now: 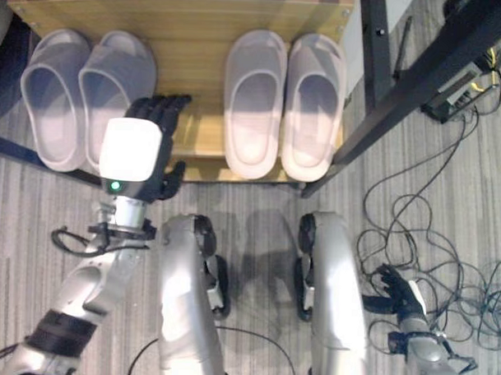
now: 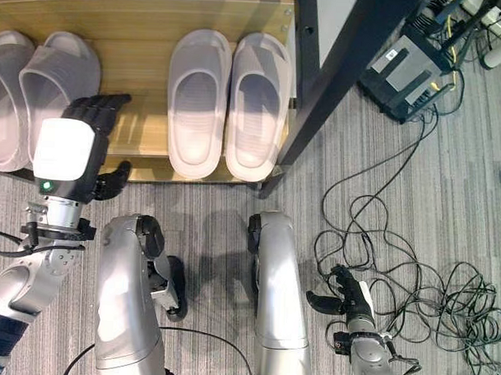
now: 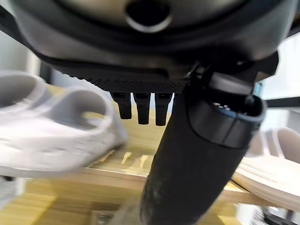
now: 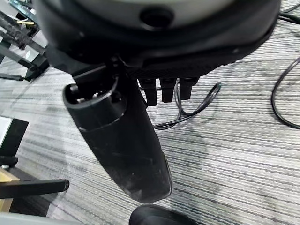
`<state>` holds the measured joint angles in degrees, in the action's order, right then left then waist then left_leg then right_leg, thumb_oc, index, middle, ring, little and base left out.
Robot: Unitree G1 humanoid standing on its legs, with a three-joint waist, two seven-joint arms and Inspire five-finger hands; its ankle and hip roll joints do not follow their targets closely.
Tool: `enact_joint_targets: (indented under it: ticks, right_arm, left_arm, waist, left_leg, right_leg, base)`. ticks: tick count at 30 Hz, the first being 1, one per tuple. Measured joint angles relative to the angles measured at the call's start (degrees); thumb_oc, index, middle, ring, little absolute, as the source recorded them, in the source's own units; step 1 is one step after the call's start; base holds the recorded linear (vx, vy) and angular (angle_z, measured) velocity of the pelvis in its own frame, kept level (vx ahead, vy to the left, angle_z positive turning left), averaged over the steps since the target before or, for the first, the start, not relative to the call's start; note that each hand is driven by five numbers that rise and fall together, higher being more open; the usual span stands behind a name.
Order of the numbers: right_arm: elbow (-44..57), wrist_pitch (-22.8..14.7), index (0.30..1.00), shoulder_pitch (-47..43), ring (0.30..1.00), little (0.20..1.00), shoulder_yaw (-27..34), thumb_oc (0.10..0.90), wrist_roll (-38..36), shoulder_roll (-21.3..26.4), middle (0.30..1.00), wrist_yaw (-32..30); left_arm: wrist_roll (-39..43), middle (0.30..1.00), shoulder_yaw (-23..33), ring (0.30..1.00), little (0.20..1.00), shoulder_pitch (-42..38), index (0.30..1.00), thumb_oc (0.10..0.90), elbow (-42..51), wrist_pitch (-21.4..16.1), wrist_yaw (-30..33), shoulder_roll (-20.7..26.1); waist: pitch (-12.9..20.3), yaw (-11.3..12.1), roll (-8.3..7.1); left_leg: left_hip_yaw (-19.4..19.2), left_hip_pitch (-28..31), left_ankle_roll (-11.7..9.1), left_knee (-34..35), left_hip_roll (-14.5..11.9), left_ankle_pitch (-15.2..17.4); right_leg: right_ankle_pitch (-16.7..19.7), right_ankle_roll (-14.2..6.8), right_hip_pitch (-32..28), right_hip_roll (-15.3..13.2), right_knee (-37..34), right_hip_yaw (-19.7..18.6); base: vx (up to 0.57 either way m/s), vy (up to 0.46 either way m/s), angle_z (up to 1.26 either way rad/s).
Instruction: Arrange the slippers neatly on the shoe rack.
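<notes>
— Where the wooden shoe rack (image 1: 190, 29) spans the view from ten to one o'clock, what lies on it?

— Two pairs of smooth, rounded pale-grey slippers: the left pair (image 1: 81, 91) and the right pair (image 1: 284, 102), each side by side.

— The hands?

— The left hand (image 1: 149, 139) hovers beside the left pair, fingers (image 3: 143, 108) straight, holding nothing. The right hand (image 2: 349, 296) hangs at five o'clock over ribbed grey carpet (image 2: 448, 186), fingers relaxed, empty.

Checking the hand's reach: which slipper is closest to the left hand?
The second slipper from the left; the left hand hovers beside its heel.
</notes>
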<state>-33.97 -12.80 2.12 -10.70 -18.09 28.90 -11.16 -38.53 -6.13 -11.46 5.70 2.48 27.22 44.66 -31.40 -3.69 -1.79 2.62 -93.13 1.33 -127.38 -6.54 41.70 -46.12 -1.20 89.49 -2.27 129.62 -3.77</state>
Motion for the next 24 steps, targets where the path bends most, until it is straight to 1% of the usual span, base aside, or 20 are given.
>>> enact_joint_targets:
  ticks: [2, 4, 5, 6, 7, 8, 9, 10, 11, 12, 13, 14, 15, 16, 17, 18, 20, 21, 23, 24]
  right_arm:
    - [-0.01, 0.00, 0.900, -0.12, 0.900, 0.900, 0.60, 0.800, 0.00, -0.16, 0.900, -0.13]
    - [-0.33, -0.01, 0.900, -0.51, 0.900, 0.900, 0.78, 0.800, 0.01, -0.59, 0.900, -1.06]
    - [-0.62, 0.05, 0.900, -0.75, 0.900, 0.900, 0.74, 0.800, 0.04, -0.78, 0.900, -1.24]
    - [-2.86, 0.29, 0.900, -2.66, 0.900, 0.900, 0.74, 0.800, 0.05, -1.78, 0.900, -1.45]
    - [-2.94, 0.44, 0.900, -3.09, 0.900, 0.900, 0.74, 0.800, 0.05, -1.94, 0.900, -1.56]
    - [-3.30, 0.63, 0.900, -4.49, 0.900, 0.900, 0.69, 0.800, 0.08, -1.98, 0.900, -1.63]
    - [-4.84, 0.86, 0.900, -6.62, 0.900, 0.900, 0.55, 0.800, 0.11, -2.48, 0.900, -1.66]
    - [-4.86, 0.25, 0.900, -9.09, 0.900, 0.900, 0.66, 0.800, 0.20, -2.74, 0.900, -1.92]
    - [-4.86, -0.18, 0.900, -9.73, 0.900, 0.900, 0.63, 0.800, 0.28, -2.93, 0.900, -2.05]
    - [-5.01, -0.57, 0.900, -10.40, 0.900, 0.900, 0.74, 0.800, 1.32, -2.90, 0.900, -2.27]
    - [-7.60, -0.04, 0.900, -12.21, 0.900, 0.900, 0.68, 0.800, 2.07, -3.36, 0.900, -2.25]
    - [-10.80, -0.06, 0.900, -13.05, 0.900, 0.900, 0.50, 0.800, 2.27, -4.46, 0.900, -2.86]
    - [-12.00, -0.43, 0.900, -13.28, 0.900, 0.900, 0.58, 0.800, 2.29, -5.01, 0.900, -3.09]
    - [-13.50, -0.55, 0.900, -12.94, 0.900, 0.900, 0.17, 0.800, 2.36, -5.76, 0.900, -2.94]
    - [-13.40, -0.52, 0.900, -12.73, 0.900, 0.900, 0.05, 0.800, 2.34, -6.25, 0.900, -2.80]
    - [-14.00, -0.42, 0.900, -12.61, 0.900, 0.900, 0.25, 0.800, 2.51, -6.25, 0.900, -2.60]
    - [-16.29, 0.16, 0.900, -13.57, 0.900, 0.900, 0.21, 0.800, 4.47, -7.07, 0.900, -2.27]
    - [-16.54, 0.68, 0.900, -13.51, 0.900, 0.900, 0.19, 0.800, 4.56, -7.18, 0.900, -2.03]
    - [-17.53, 0.67, 0.900, -13.18, 0.900, 0.900, 0.20, 0.800, 4.59, -7.37, 0.900, -1.83]
    - [-17.98, 0.69, 0.900, -12.69, 0.900, 0.900, 0.22, 0.800, 4.60, -7.53, 0.900, -1.87]
  left_arm:
    - [0.08, 0.900, 0.08, 0.900, 0.900, 0.01, 0.900, 0.800, 0.25, -0.12, 0.02, -0.50]
    - [0.60, 0.900, 1.60, 0.900, 0.900, 2.48, 0.900, 0.800, 2.91, -1.97, 0.03, -0.63]
    - [1.74, 0.900, 1.90, 0.900, 0.900, 2.65, 0.900, 0.800, 3.42, -2.62, 0.19, -0.64]
    - [2.87, 0.900, 2.09, 0.900, 0.900, 2.44, 0.900, 0.800, 3.60, -3.15, 1.09, -0.73]
    - [3.59, 0.900, 2.24, 0.900, 0.900, 2.36, 0.900, 0.800, 4.08, -3.39, 1.41, -0.68]
    - [4.72, 0.900, 2.40, 0.900, 0.900, 1.49, 0.900, 0.800, 4.01, -4.36, 2.02, -0.87]
    - [5.39, 0.900, 2.40, 0.900, 0.900, -0.18, 0.900, 0.800, 4.05, -5.04, 2.57, -1.02]
    - [6.84, 0.900, 2.40, 0.900, 0.900, -2.39, 0.900, 0.800, 4.88, -7.78, 3.93, -1.22]
    - [7.49, 0.900, 1.69, 0.900, 0.900, -3.62, 0.900, 0.800, 5.77, -9.60, 4.03, -0.30]
    - [9.29, 0.900, 1.52, 0.900, 0.900, -3.55, 0.900, 0.800, 6.75, -10.96, 4.18, 0.07]
    - [11.22, 0.900, 0.37, 0.900, 0.900, -4.10, 0.900, 0.800, 6.77, -11.62, 4.04, 0.04]
    - [14.19, 0.900, -2.18, 0.900, 0.900, -3.62, 0.900, 0.800, 6.56, -13.22, 3.68, -0.28]
    - [15.53, 0.900, -3.26, 0.900, 0.900, -3.21, 0.900, 0.800, 6.54, -14.40, 3.55, -0.55]
    - [17.35, 0.900, -5.05, 0.900, 0.900, -1.25, 0.900, 0.800, 6.99, -16.90, 3.18, -0.54]
    - [18.04, 0.900, -5.26, 0.900, 0.900, 0.69, 0.900, 0.800, 7.06, -17.63, 3.09, -0.51]
    - [19.35, 0.900, -5.92, 0.900, 0.900, 1.77, 0.900, 0.800, 6.14, -17.80, 2.48, -1.05]
    - [22.61, 0.900, -8.34, 0.900, 0.900, 2.68, 0.900, 0.800, 4.55, -17.75, 0.55, -1.25]
    - [22.81, 0.900, -9.08, 0.900, 0.900, 3.21, 0.900, 0.800, 4.12, -17.75, -0.43, -1.15]
    - [24.85, 0.900, -10.34, 0.900, 0.900, 5.45, 0.900, 0.800, 3.85, -17.84, -2.35, -1.02]
    - [25.13, 0.900, -10.78, 0.900, 0.900, 6.87, 0.900, 0.800, 3.82, -17.85, -2.83, -1.01]
  waist:
    - [0.00, 0.37, 0.00]
    - [-0.01, 0.61, -0.02]
    - [0.00, 1.03, 0.00]
    - [0.01, 0.74, -0.03]
    - [0.02, 0.86, -0.02]
    - [0.04, 1.42, 0.01]
    - [0.05, 1.26, 0.02]
    - [0.04, 2.30, 0.08]
    - [0.06, 2.21, 0.10]
    - [-0.04, 2.99, 0.41]
    - [0.07, 3.20, 0.68]
    - [2.52, 3.30, 0.87]
    - [3.86, 3.48, 0.91]
    - [6.55, 3.97, 0.80]
    - [6.70, 4.27, 0.76]
    - [7.23, 4.75, 0.87]
    - [10.21, 4.97, 0.85]
    - [10.28, 4.58, 0.79]
    - [10.86, 4.13, 0.43]
    - [12.90, 3.89, 0.17]
  left_leg:
    - [-0.06, 0.00, 0.02, 0.00, 0.03, 0.00]
    - [-0.21, 0.01, 0.08, 0.03, 0.01, 0.03]
    - [-0.26, 0.02, 0.09, 0.16, 0.03, 0.03]
    - [-0.33, 0.11, 0.21, 0.98, 0.19, -0.14]
    - [-0.54, 0.20, 0.26, 1.47, 0.32, -0.20]
    - [-0.83, 0.26, 0.59, 2.66, 0.33, -0.58]
    - [-1.08, 0.08, -0.23, 5.52, 0.37, -1.63]
    - [-1.23, 1.22, 0.22, 11.16, 0.56, -3.71]
    - [-1.03, 3.06, -0.62, 15.00, 1.00, -5.00]
    - [-0.57, 4.57, -0.26, 16.30, 1.14, -4.77]
    - [-0.09, 6.06, -0.06, 17.96, 1.32, -4.68]
    - [0.11, 6.44, -0.96, 21.99, 1.64, -5.70]
    - [-0.04, 6.60, -0.59, 24.51, 1.76, -6.68]
    - [-0.16, 7.69, -1.09, 29.83, 1.83, -9.09]
    - [-0.05, 10.02, -1.42, 32.16, 1.89, -9.49]
    - [-0.22, 11.91, -1.18, 34.55, 1.85, -9.72]
    - [-0.09, 13.08, -1.05, 40.35, 2.07, -12.18]
    - [0.07, 14.61, -1.42, 42.01, 2.18, -12.69]
    - [0.12, 18.39, -1.37, 44.78, 2.49, -13.29]
    - [-0.03, 18.63, -1.27, 45.69, 2.59, -13.38]
  right_leg:
    - [0.00, 0.00, -0.04, -0.02, 0.00, -0.08]
    - [-0.03, 0.01, 0.03, -0.03, -0.01, -0.25]
    - [-0.06, 0.05, -0.02, -0.06, -0.12, -0.31]
    - [0.00, 0.02, -0.10, -0.18, -0.91, -0.23]
    - [0.09, -0.09, -0.07, -0.21, -1.27, -0.37]
    - [0.24, 0.23, 0.00, -0.37, -2.44, -0.43]
    - [1.47, -0.29, 0.31, -0.61, -5.17, -0.16]
    - [4.15, 0.28, -0.51, -0.91, -11.08, 0.78]
    - [4.73, -0.01, -2.67, -1.37, -14.89, 1.62]
    - [4.38, 1.13, -4.69, -1.93, -16.52, 2.42]
    - [4.37, 1.89, -6.56, -2.57, -18.54, 3.41]
    - [5.09, 1.44, -7.35, -3.16, -22.32, 3.99]
    - [5.80, 1.95, -7.60, -3.63, -24.71, 4.39]
    - [7.89, 1.81, -8.74, -4.08, -29.93, 5.40]
    - [8.37, 1.78, -11.06, -4.55, -32.41, 6.29]
    - [8.67, 2.27, -13.23, -5.05, -34.85, 7.01]
    - [10.92, 2.36, -14.94, -5.38, -40.78, 8.37]
    - [11.40, 2.26, -16.53, -5.50, -42.49, 8.81]
    - [11.85, 2.22, -20.50, -5.76, -45.37, 9.29]
    - [11.95, 2.25, -20.72, -5.76, -46.29, 9.29]
  base:
    - [0.00, 0.000, 0.00]
    - [0.00, 0.016, 0.00]
    - [0.00, 0.000, 0.00]
    - [-0.08, 0.011, 0.04]
    - [-0.08, 0.010, 0.03]
    - [-0.12, 0.013, 0.04]
    - [-0.09, 0.021, -0.02]
    - [-0.13, 0.027, 0.07]
    - [-0.11, 0.017, 0.07]
    - [-0.10, 0.043, 0.11]
    - [-0.06, 0.038, 0.16]
    - [-0.03, 0.042, 0.24]
    - [-0.01, 0.006, 0.34]
    - [-0.08, 0.021, 0.22]
    - [-0.08, 0.024, 0.15]
    - [-0.11, 0.033, 0.10]
    - [-0.07, 0.014, 0.14]
    - [-0.04, 0.001, 0.15]
    - [-0.03, 0.004, 0.11]
    - [-0.04, 0.002, 0.06]
